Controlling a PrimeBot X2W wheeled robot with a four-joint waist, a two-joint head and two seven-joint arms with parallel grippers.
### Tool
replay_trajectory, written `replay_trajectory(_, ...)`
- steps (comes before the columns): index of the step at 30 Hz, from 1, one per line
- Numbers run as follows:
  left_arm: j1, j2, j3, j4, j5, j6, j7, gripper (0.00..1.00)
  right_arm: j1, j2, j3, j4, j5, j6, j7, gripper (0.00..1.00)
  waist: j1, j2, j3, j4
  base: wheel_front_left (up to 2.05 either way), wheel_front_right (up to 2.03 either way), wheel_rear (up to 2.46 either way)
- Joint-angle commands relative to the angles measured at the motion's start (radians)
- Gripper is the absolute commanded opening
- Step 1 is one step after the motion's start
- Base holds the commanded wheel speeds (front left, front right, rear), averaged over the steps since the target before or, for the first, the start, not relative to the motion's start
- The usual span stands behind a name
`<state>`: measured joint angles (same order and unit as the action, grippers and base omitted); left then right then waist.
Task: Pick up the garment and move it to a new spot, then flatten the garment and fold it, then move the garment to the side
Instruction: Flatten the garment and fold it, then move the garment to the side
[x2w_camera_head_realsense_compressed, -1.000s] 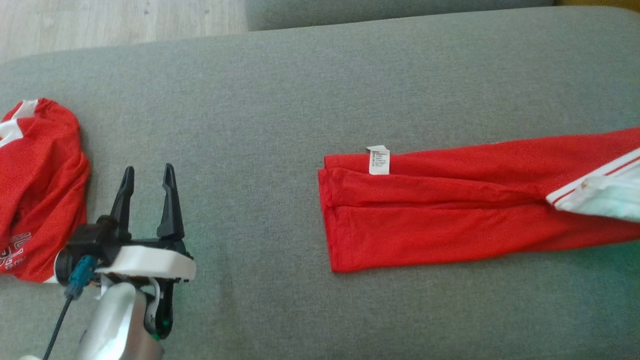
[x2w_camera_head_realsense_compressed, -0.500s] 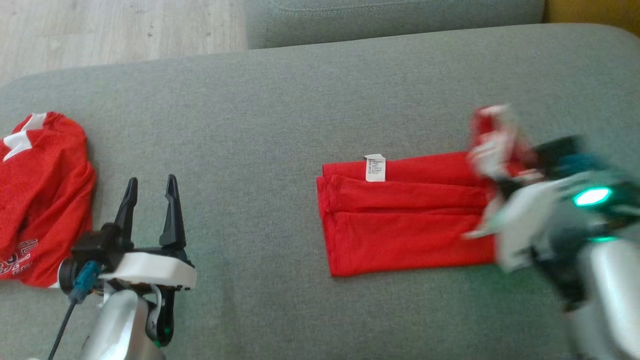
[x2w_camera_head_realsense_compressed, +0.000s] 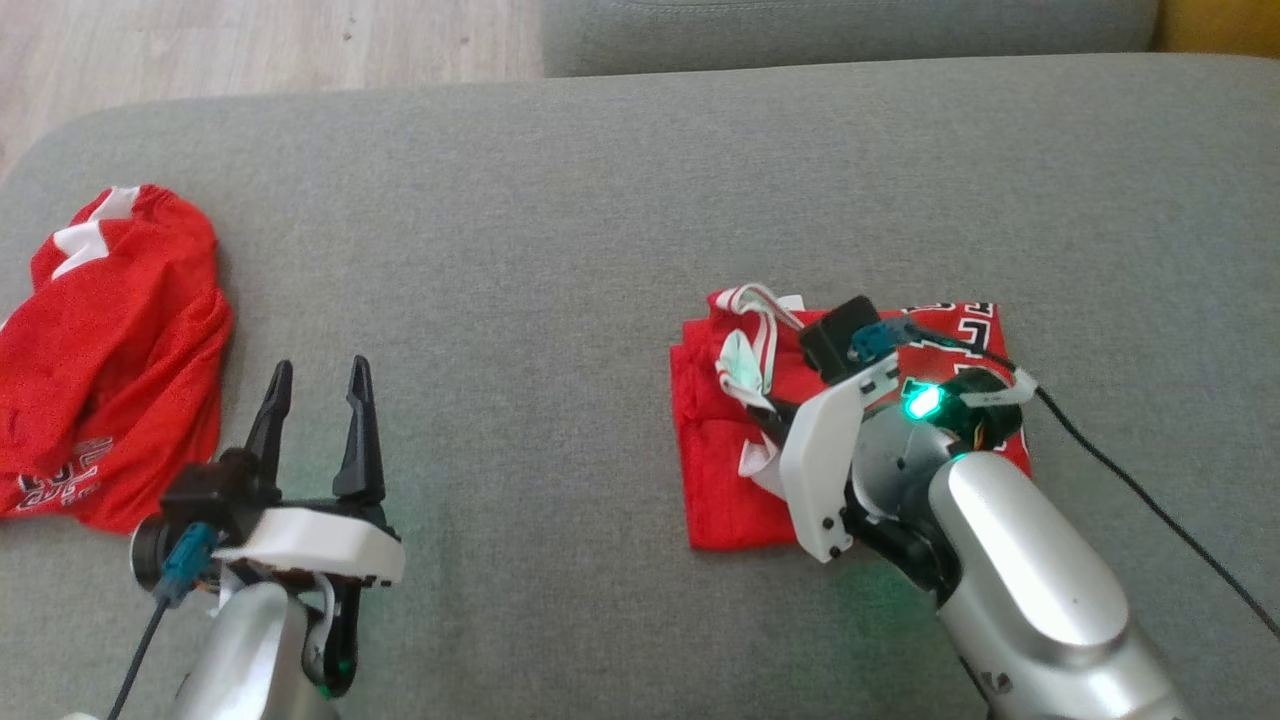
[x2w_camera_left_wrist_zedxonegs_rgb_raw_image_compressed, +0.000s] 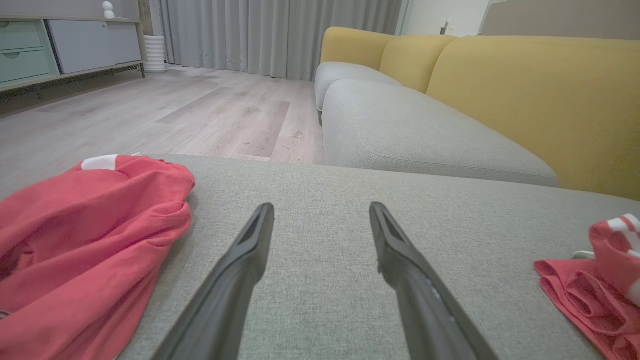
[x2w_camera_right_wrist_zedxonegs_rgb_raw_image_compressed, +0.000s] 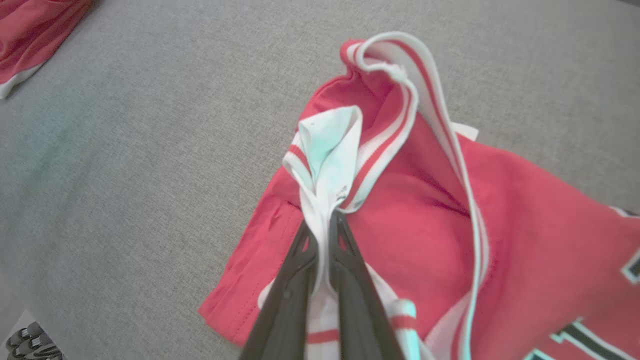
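Right gripper (x2w_camera_right_wrist_zedxonegs_rgb_raw_image_compressed: 322, 220) is pinching white trim of the jersey (x2w_camera_head_realsense_compressed: 715, 490). Left gripper (x2w_camera_head_realsense_compressed: 320, 368) is hovering over the sofa (x2w_camera_head_realsense_compressed: 560, 250), jaws wide.

Left claw (x2w_camera_head_realsense_compressed: 320, 368) is hanging out with both fingers spread wide, pointing forward, nothing between them. Right claw (x2w_camera_right_wrist_zedxonegs_rgb_raw_image_compressed: 322, 222) is pinched tight on the garment (x2w_camera_right_wrist_zedxonegs_rgb_raw_image_compressed: 525, 240), with its silver forearm (x2w_camera_head_realsense_compressed: 1030, 560) angling in behind it.
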<state>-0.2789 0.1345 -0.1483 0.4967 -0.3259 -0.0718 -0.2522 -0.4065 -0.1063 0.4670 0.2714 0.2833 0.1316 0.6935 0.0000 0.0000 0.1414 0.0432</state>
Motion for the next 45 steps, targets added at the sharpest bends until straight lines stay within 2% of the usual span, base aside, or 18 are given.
replay_trajectory(1, -0.039, 0.012, 0.026, -0.026, -0.001, -0.004, -0.009, 1.00, -0.041, 0.021, 0.020, -0.018, 0.007, -0.001, -0.015, 0.00, 0.0000, 0.0000, 0.003, 0.007, 0.00, 0.00, 0.00)
replay_trajectory(2, -0.039, 0.012, 0.025, -0.025, -0.001, -0.004, -0.009, 1.00, -0.046, 0.024, 0.024, -0.003, 0.010, -0.001, -0.021, 0.00, 0.0000, 0.0000, 0.003, 0.010, 0.00, 0.00, 0.00)
replay_trajectory(3, -0.039, 0.011, 0.025, -0.024, -0.002, -0.003, -0.009, 1.00, -0.051, 0.031, 0.025, 0.015, 0.027, -0.001, -0.041, 1.00, 0.0000, 0.0000, 0.003, 0.012, 0.00, 0.00, 0.00)
replay_trajectory(7, -0.031, 0.011, 0.029, -0.024, -0.003, -0.001, -0.009, 1.00, -0.052, 0.046, 0.012, -0.010, 0.121, -0.001, -0.100, 1.00, 0.0000, 0.0000, -0.004, 0.007, 0.00, 0.00, 0.00)
replay_trajectory(10, -0.023, 0.014, 0.035, -0.024, -0.005, 0.001, -0.009, 1.00, -0.052, 0.050, -0.011, -0.088, 0.200, -0.001, -0.153, 1.00, 0.0000, 0.0000, -0.015, -0.002, 0.00, 0.00, 0.00)
replay_trajectory(12, -0.017, 0.017, 0.040, -0.027, -0.006, 0.003, -0.009, 1.00, -0.046, 0.040, -0.050, -0.146, 0.207, -0.001, -0.191, 1.00, 0.0000, 0.0000, -0.023, -0.010, 0.00, 0.00, 0.00)
replay_trajectory(17, 0.003, 0.022, 0.052, -0.043, -0.007, 0.006, -0.009, 1.00, 0.018, -0.045, -0.195, -0.265, 0.119, -0.001, -0.275, 1.00, 0.0000, 0.0000, -0.046, -0.029, 0.00, 0.00, 0.00)
replay_trajectory(21, 0.024, 0.022, 0.063, -0.060, -0.007, 0.007, -0.009, 1.00, 0.111, -0.100, -0.301, -0.314, 0.029, -0.001, -0.375, 1.00, 0.0000, 0.0000, -0.068, -0.043, 0.00, 0.00, 0.00)
replay_trajectory(25, 0.055, 0.020, 0.078, -0.080, -0.004, 0.009, -0.009, 1.00, 0.215, -0.126, -0.371, -0.295, -0.042, -0.001, -0.506, 1.00, 0.0000, 0.0000, -0.097, -0.060, 0.00, 0.00, 0.00)
replay_trajectory(31, 0.119, 0.005, 0.100, -0.087, -0.009, 0.028, -0.010, 1.00, 0.318, -0.107, -0.427, -0.199, -0.074, -0.001, -0.625, 1.00, 0.0000, 0.0000, -0.138, -0.077, 0.00, 0.00, 0.00)
replay_trajectory(35, 0.159, 0.004, 0.094, -0.101, 0.001, 0.043, -0.006, 1.00, 0.347, -0.082, -0.447, -0.173, -0.079, -0.001, -0.654, 1.00, 0.0000, 0.0000, -0.147, -0.073, 0.00, 0.00, 0.00)
replay_trajectory(45, 0.157, -0.001, 0.058, -0.142, 0.013, 0.042, -0.002, 1.00, 0.355, -0.057, -0.444, -0.171, -0.087, -0.001, -0.653, 1.00, 0.0000, 0.0000, -0.142, -0.065, 0.00, 0.00, 0.00)
